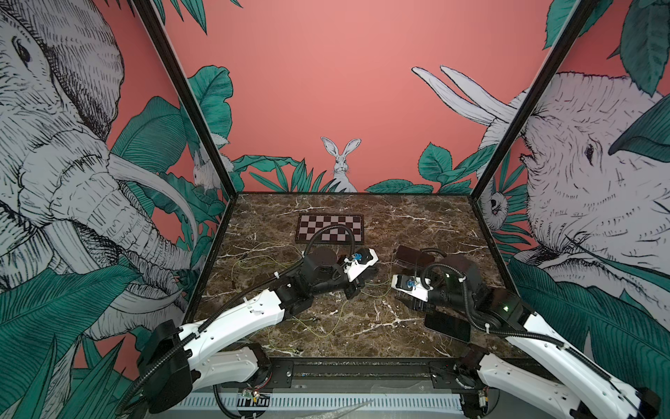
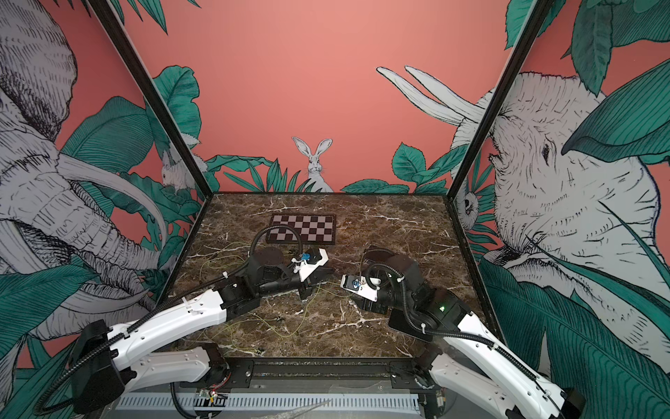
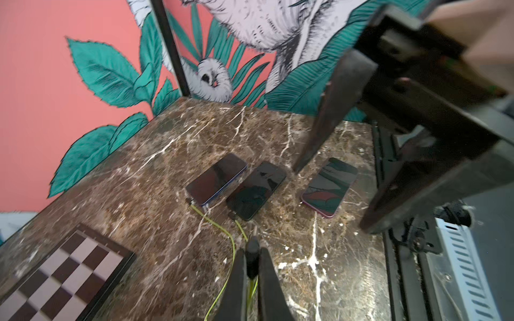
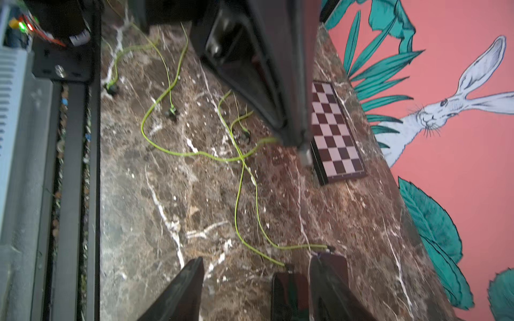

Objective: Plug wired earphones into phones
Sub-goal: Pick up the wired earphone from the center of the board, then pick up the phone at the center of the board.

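Here the left gripper (image 3: 252, 251), angled down, clamps an earphone plug (image 3: 252, 262).

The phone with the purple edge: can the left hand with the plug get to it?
Probably yes. The left hand grips the earphone plug, and only bare marble tabletop lies between it and the purple-edged phone. The right hand hangs open close beside that phone and might crowd it.

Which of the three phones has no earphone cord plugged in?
The purple-edged phone lying apart; the blue-edged phone and middle phone each have a yellow-green cord at their end.
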